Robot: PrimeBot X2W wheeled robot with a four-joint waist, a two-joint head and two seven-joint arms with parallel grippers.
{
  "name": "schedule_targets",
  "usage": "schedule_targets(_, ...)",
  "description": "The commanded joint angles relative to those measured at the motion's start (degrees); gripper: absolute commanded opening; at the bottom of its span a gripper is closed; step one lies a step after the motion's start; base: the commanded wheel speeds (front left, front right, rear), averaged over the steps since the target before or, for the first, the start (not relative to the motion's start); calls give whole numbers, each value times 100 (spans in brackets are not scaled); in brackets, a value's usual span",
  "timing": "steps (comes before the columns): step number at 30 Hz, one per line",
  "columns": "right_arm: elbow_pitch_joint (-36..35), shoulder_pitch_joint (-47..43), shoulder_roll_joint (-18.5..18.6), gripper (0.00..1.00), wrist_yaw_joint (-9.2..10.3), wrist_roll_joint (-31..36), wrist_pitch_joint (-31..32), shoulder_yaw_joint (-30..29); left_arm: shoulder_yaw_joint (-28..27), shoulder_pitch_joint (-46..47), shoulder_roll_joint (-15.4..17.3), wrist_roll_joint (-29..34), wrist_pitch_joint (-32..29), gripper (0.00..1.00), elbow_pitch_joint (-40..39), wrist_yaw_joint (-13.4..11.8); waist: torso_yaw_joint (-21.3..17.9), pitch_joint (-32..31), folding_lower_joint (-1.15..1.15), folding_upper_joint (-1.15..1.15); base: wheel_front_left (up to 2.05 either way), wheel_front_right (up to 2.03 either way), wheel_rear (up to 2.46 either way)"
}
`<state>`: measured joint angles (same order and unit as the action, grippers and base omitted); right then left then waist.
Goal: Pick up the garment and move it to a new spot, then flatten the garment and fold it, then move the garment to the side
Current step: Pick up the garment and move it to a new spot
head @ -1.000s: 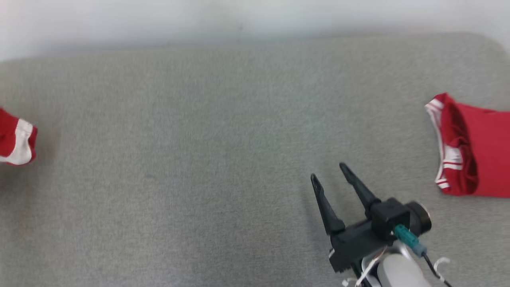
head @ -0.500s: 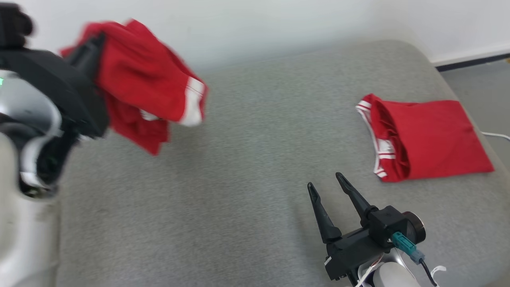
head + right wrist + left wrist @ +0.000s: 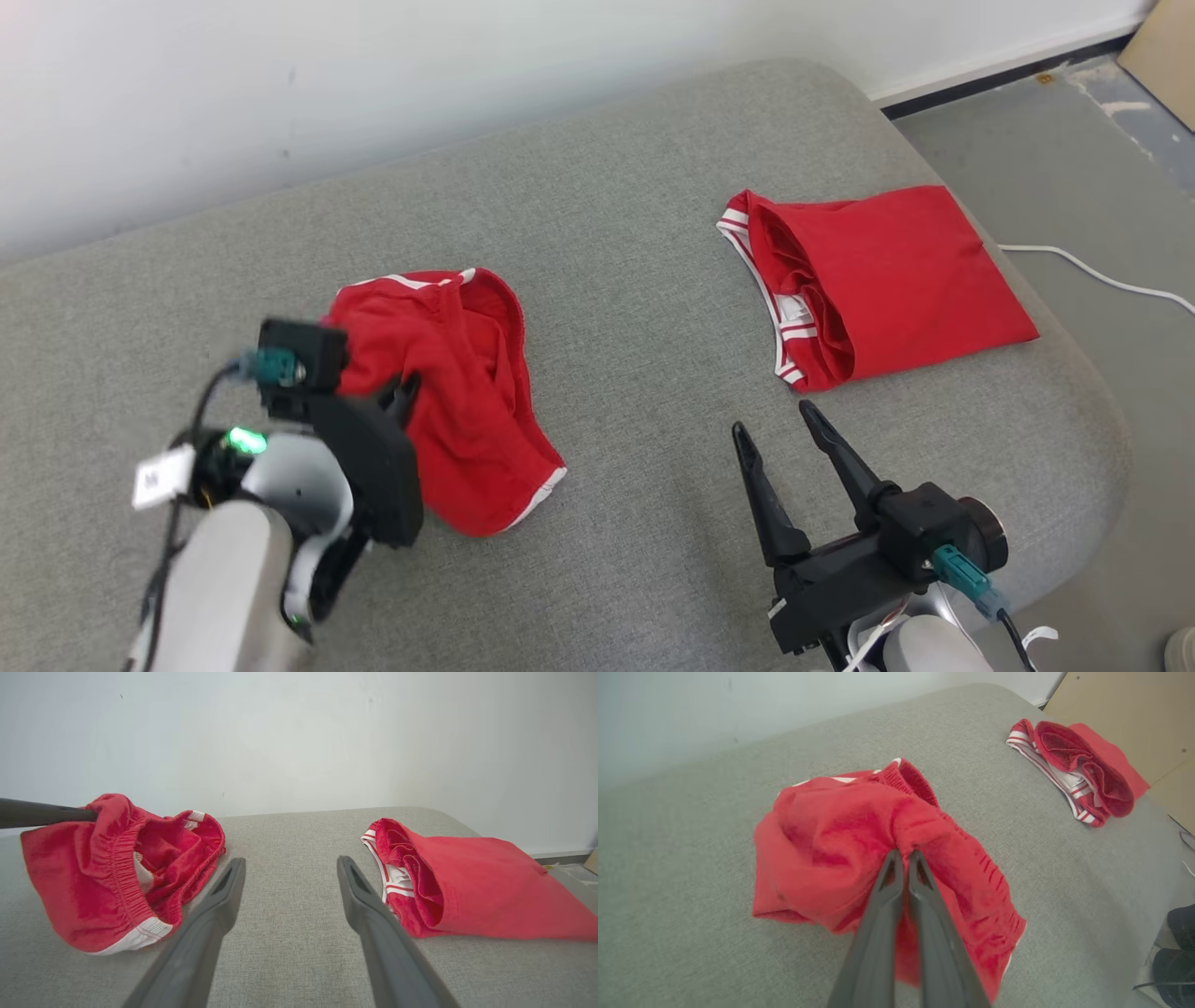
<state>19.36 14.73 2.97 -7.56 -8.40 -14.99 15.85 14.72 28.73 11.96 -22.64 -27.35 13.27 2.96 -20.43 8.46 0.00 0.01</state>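
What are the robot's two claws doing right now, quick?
Left gripper: shut on the crumpled red garment.
Right gripper: open, holding nothing.
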Motion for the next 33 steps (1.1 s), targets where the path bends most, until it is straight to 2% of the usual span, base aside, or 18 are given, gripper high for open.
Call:
schedule_targets(1, -21, -47, -14, 100, 14, -30, -22, -23, -6, -105, -45, 51, 157, 0, 109, -42, -14, 18, 0, -1, 0, 0, 0)
schedule_targets(2, -23, -58, -12, 100, 14, -10, -22, -69, 46, -167, -104, 97, 344, 0, 268, -31, 11, 9, 0, -1, 0, 0, 0)
schedule_targets(3, -27, -72, -12, 100, 14, 13, -22, -110, 75, -217, -180, 91, 557, 36, 403, -16, 35, -6, 0, -1, 0, 0, 0)
schedule_targets(4, -35, -95, -11, 100, 14, 33, -23, -163, 38, -243, -276, 42, 781, 100, 509, -43, 79, -26, 0, -1, 0, 0, 0)
schedule_targets(10, -43, -269, -7, 100, 14, 212, -22, -555, 16, -482, -564, 19, 2128, 100, 802, -31, 506, -242, 0, -1, 0, 0, 0)
schedule_targets(18, -188, -459, 104, 100, 14, 401, -6, -1099, -424, -820, -506, 2, 3749, 100, 584, -231, 1228, -654, 0, -1, 0, 0, 0)
schedule_targets(25, -204, -547, 306, 100, 14, 354, -9, -1358, -638, -1559, -422, 142, 4206, 100, 401, -355, 1675, -815, 0, -1, 0, 0, 0)
schedule_targets(29, -175, -611, 411, 100, 14, 299, -13, -1420, -728, -2020, -358, 368, 4252, 100, 359, -318, 1837, -884, 0, -1, 0, 0, 0)
schedule_targets(33, -159, -689, 454, 100, 14, 267, -17, -1425, -828, -2349, -441, 507, 4251, 100, 221, -303, 1897, -929, 0, -1, 0, 0, 0)
